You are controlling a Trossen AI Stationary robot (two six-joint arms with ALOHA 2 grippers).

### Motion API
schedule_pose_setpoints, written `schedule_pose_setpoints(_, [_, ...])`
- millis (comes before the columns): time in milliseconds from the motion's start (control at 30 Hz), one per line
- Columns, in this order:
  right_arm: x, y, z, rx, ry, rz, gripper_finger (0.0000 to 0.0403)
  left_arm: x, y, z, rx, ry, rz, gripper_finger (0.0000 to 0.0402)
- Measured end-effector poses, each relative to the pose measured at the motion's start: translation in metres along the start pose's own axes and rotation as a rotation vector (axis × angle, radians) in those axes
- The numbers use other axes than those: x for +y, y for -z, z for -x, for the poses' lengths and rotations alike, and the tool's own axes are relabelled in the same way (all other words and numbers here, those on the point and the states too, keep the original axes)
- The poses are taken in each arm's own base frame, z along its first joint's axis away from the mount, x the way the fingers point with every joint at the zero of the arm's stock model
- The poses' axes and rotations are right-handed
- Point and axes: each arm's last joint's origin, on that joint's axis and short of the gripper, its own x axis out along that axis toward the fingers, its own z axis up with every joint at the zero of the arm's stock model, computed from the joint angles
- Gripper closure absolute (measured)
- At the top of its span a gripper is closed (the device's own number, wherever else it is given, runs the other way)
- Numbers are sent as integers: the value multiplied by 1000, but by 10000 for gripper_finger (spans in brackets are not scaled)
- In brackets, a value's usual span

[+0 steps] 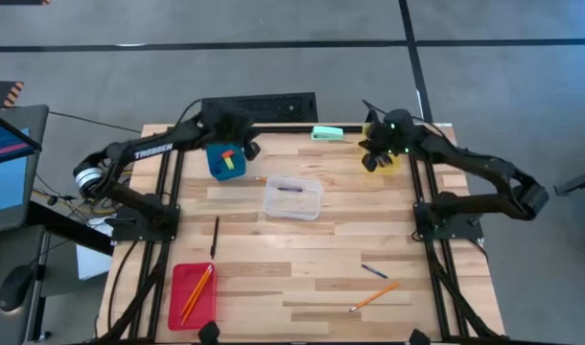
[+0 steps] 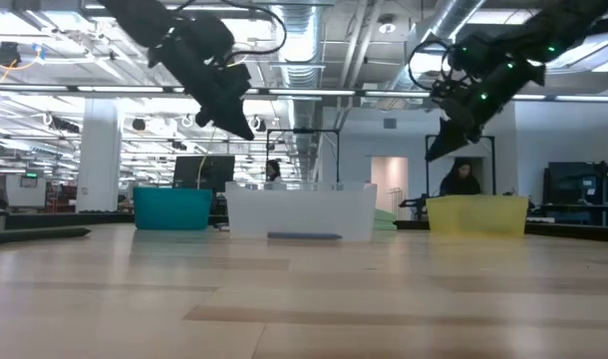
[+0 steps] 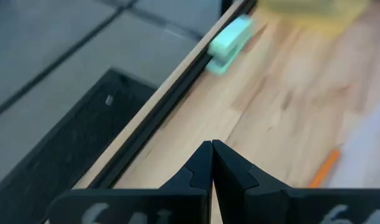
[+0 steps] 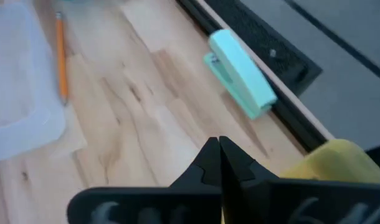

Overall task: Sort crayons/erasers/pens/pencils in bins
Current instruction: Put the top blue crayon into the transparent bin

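Observation:
My left gripper [image 1: 250, 149] hangs shut and empty above the table's far edge, beside the blue bin [image 1: 225, 161], which holds yellow and red erasers. My right gripper [image 1: 370, 159] is shut and empty too, raised next to the yellow bin [image 1: 386, 159]. The clear bin [image 1: 292, 198] holds a dark pen. In the red bin [image 1: 194, 292] lie orange pencils. Loose on the table are a dark pen [image 1: 215, 237], a blue pen [image 1: 374, 271], a pencil [image 1: 374, 296] and another pencil [image 4: 62, 56] by the clear bin. Crayons are out of view.
A mint-green flat object [image 1: 327, 133] lies at the far edge between the two grippers. A black keyboard-like slab [image 1: 259, 105] sits just beyond that edge. Bare wood stretches across the table's middle and near part.

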Motion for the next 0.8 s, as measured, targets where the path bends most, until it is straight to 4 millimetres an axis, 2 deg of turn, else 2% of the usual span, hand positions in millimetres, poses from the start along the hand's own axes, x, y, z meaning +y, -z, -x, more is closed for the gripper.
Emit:
schedule_pose_setpoints(100, [3, 6, -1, -55, 0, 29, 395, 6, -11, -14, 99, -34, 39, 401])
schedule_pose_setpoints(300, [-1, -2, 0, -174, -36, 90, 400, 12, -30, -51, 269, -111, 151, 401])
schedule_pose_setpoints(467, [-4, -8, 3, -270, -123, 138, 399, 25, -31, -78, 451, -136, 184, 402])
schedule_pose_setpoints(600, [-3, -7, 2, -278, -186, 153, 400, 38, -34, -97, 548, -106, 246, 396])
schedule_pose_setpoints(800, [2, -8, 1, -277, -205, 182, 400, 53, -34, -124, 705, -133, 311, 350])
